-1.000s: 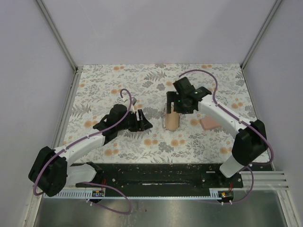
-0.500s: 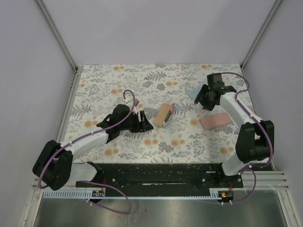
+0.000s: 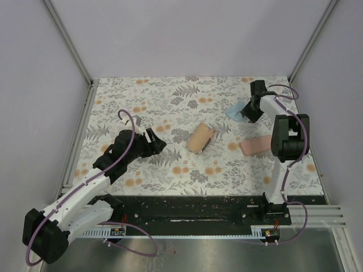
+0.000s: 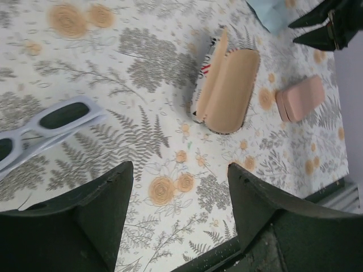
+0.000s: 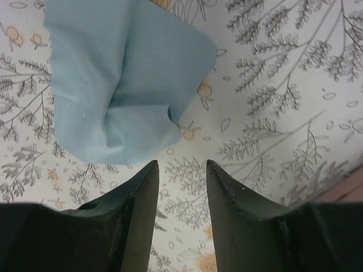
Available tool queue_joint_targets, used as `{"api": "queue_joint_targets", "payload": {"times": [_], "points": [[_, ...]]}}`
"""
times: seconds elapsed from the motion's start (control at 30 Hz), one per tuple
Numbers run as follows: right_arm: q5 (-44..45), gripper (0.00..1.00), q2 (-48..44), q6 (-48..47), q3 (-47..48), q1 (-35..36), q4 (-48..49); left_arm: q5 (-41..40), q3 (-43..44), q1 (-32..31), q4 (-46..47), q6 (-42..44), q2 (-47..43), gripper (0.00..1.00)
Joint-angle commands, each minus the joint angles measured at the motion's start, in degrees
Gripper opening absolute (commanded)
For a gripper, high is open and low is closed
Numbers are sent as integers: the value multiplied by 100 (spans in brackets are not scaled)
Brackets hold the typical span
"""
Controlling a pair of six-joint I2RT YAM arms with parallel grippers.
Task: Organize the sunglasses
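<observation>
Pale-framed sunglasses (image 4: 61, 117) flat on the floral desk (image 4: 142, 68), near the left pincer (image 4: 178, 170), gaping and empty. Further off, flag-printed case (image 4: 227, 90) lying open, pink case (image 4: 299, 97) beside it. Right pincer (image 5: 181, 164) partly spread, empty, just short of blue cloth (image 5: 119, 85).

I see open glasses case (image 3: 201, 138), tan lining up, flag print on its edge, mid-table | pink oblong case (image 3: 256, 145) lying flat to its right, apart from it | blue cloth (image 3: 234, 112) rumpled, farther back | floral table cover (image 3: 142, 102) under all three.
</observation>
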Motion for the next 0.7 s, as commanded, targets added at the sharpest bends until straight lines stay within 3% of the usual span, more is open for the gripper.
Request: {"api": "queue_joint_targets", "payload": {"times": [0.0,0.2,0.33,0.4,0.5,0.67], "points": [[26,46,452,-78,503,-83,228,-1119,-213,132,-823,-333,-694,70],[-229,46,997,-69,785,-83,457,-1734,-380,228,-1333,-553,-1539,72],[-466,20,1314,-131,1022,-83,475,-2551,-144,307,-2141,-913,-1619,83],[-667,1,1341,-148,1023,-83,510,-2737,-47,351,-2362,-958,-1610,84],[-809,0,1000,-183,655,-40,588,-2720,33,404,-2389,-844,-1610,84],[-1143,0,-353,-421,-250,110,896,-2431,86,422,-2143,-581,-1374,84]]}}
